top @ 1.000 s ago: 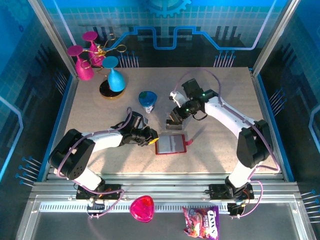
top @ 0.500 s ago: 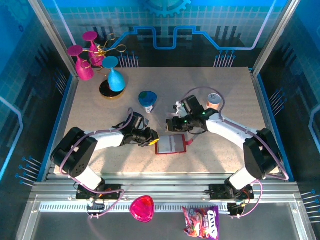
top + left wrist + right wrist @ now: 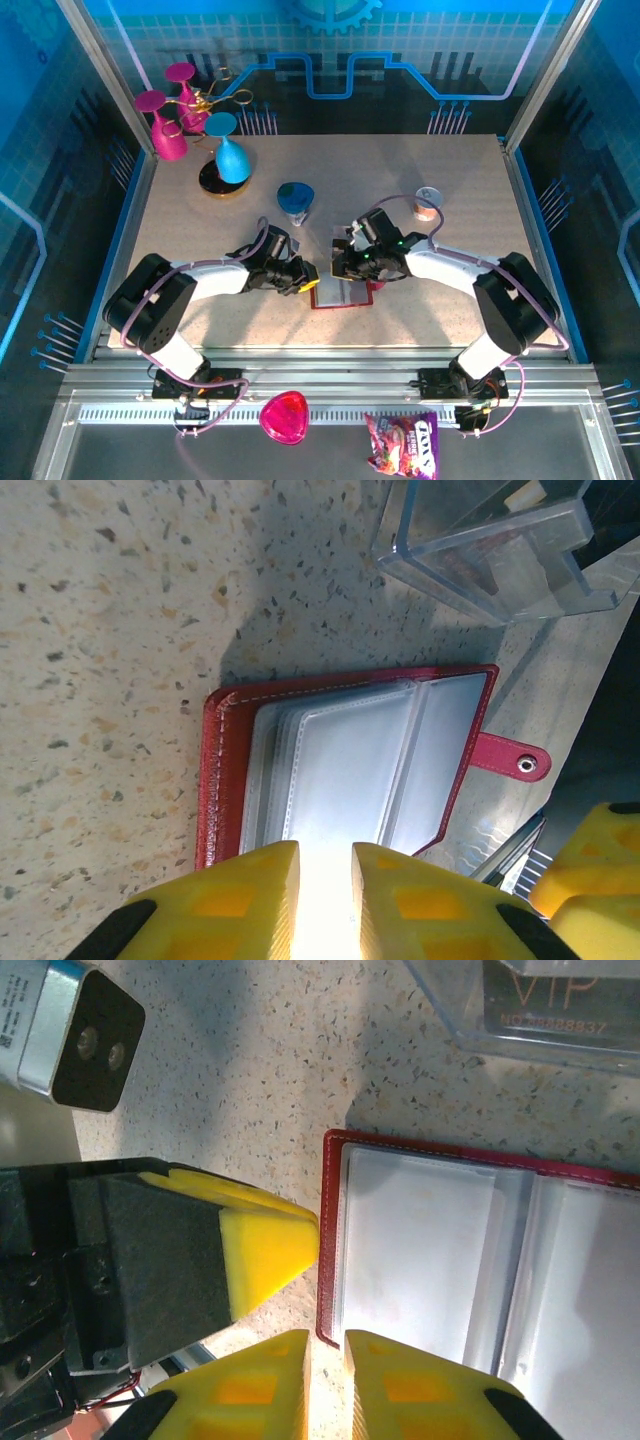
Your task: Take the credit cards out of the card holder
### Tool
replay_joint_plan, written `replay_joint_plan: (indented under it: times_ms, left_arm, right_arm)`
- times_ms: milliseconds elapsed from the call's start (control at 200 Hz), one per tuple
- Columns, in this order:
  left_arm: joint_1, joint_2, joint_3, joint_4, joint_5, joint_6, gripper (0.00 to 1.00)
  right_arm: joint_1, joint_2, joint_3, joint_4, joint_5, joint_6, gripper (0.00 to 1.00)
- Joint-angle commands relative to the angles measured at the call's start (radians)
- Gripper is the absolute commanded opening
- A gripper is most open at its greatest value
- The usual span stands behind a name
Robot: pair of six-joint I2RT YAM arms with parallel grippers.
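1. Compared with a second ago, the right arm has swung down from the far side and brought the right pincer (image 3: 331, 277) over the back part of the card holder (image 3: 350, 293). That move uncovers a little round cup (image 3: 428, 200) further back. The left arm and the card holder haven't budged.
2. The card holder lies flat and open on the speckled counter (image 3: 450, 160), pale grey pockets facing up and the red snap tab (image 3: 512, 760) sticking out on its right side. The pockets are mostly glare, so I can't tell if a card sits in them.
3. The left pincer (image 3: 308, 282) comes in low from the left, with its yellow tips at the holder's left edge. On its own wrist cam there's only a thin slit between the tips, and the pale pocket runs in under them. Can't tell if it's pinching or just resting there.
4. The right pincer's tips are closer together than a second ago, nearly touching. On its wrist cam the slit lines up with the holder's red rim, right beside the left pincer's tip. It doesn't have hold of the rim.
5. A clear plastic box (image 3: 480, 555) sits just beyond the holder with a strip of counter between them. A dark card (image 3: 560, 1000) with VIP lettering shows through it.
6. A blue pot (image 3: 295, 200) stands further back, well apart from both pincers.
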Motion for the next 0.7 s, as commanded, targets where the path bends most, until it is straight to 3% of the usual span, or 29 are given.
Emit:
replay_joint_plan:
  times_ms: [0, 695]
  left_arm:
    - [-0.014, 0.019, 0.003, -0.005, 0.008, -0.011, 0.20]
    - [-0.017, 0.038, -0.031, -0.027, -0.030, 0.008, 0.13]
  right_arm:
    - [0.015, 0.024, 0.001, 0.031, -0.038, 0.006, 0.17]
    - [0.004, 0.124, 0.063, -0.058, -0.048, -0.047, 0.18]
